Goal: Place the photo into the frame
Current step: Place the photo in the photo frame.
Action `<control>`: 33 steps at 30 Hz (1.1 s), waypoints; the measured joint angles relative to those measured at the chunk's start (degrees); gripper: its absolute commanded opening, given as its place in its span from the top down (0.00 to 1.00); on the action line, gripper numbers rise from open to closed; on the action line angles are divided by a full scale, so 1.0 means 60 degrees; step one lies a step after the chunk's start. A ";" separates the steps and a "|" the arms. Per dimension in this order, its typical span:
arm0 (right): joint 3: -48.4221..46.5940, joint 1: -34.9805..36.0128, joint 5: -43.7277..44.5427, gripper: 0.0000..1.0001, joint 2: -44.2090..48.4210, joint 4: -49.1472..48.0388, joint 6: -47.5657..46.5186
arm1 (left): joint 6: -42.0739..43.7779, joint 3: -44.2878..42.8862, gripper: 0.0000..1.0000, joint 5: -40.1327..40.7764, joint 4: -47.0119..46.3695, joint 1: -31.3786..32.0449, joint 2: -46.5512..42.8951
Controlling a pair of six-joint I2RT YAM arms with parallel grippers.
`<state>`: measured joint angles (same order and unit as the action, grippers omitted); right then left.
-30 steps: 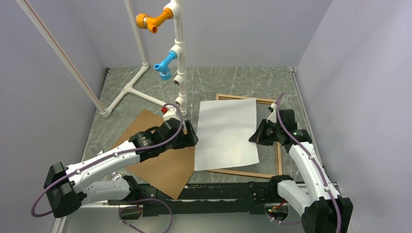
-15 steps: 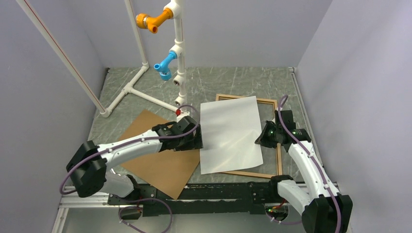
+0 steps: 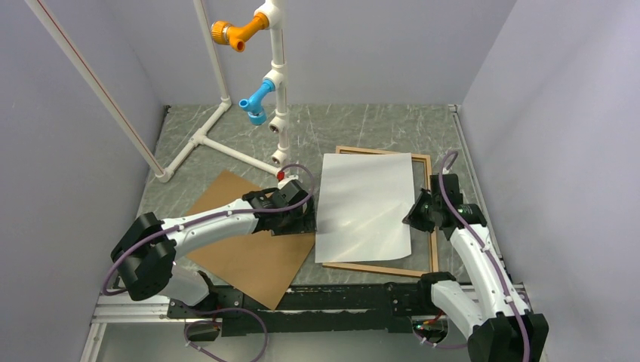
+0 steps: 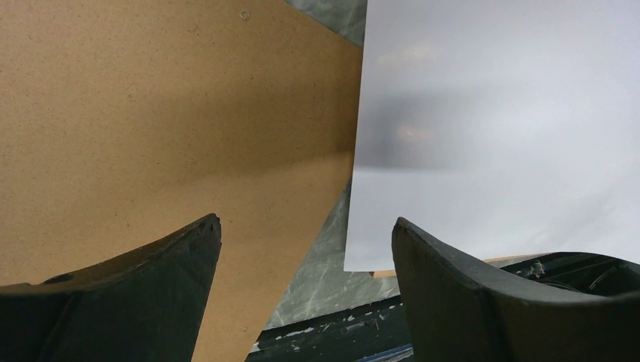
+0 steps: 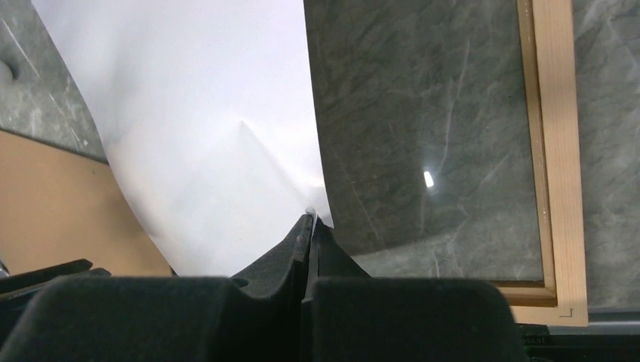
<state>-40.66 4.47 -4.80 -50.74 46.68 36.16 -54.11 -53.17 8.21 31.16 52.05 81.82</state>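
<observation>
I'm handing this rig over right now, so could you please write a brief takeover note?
Right gripper: shut on the right edge of the photo.
Left gripper: open, empty, low beside the photo's left edge, over the backing board.
Photo: white side up, over the frame but overhanging its left rail.
Done: photo brought over frame.
Left: square it up, seat it inside.

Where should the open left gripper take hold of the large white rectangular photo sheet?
Probably the free left edge of the white photo sheet, approached from the left: it is thin, the right gripper pinches its right edge, and the left gripper faces that side.
</observation>
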 measured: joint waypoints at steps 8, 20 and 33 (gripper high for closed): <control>-0.0317 -0.0146 0.0153 1.00 0.0022 0.0113 0.0011 | 0.0076 0.0000 0.13 -0.0004 0.0029 -0.0022 0.0000; -0.1486 -0.0306 0.0514 1.00 -0.0455 0.0681 -0.0441 | 0.0186 -0.0197 0.13 -0.0153 0.0149 -0.0022 0.0051; -0.2022 -0.0382 0.0182 1.00 -0.0954 0.1282 -0.1042 | 0.0244 -0.0200 0.13 -0.0222 0.0171 -0.0022 0.0080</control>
<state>-52.80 2.17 -3.70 -56.47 54.37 29.91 -52.64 -54.37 6.87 32.18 51.92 82.30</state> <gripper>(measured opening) 0.007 0.870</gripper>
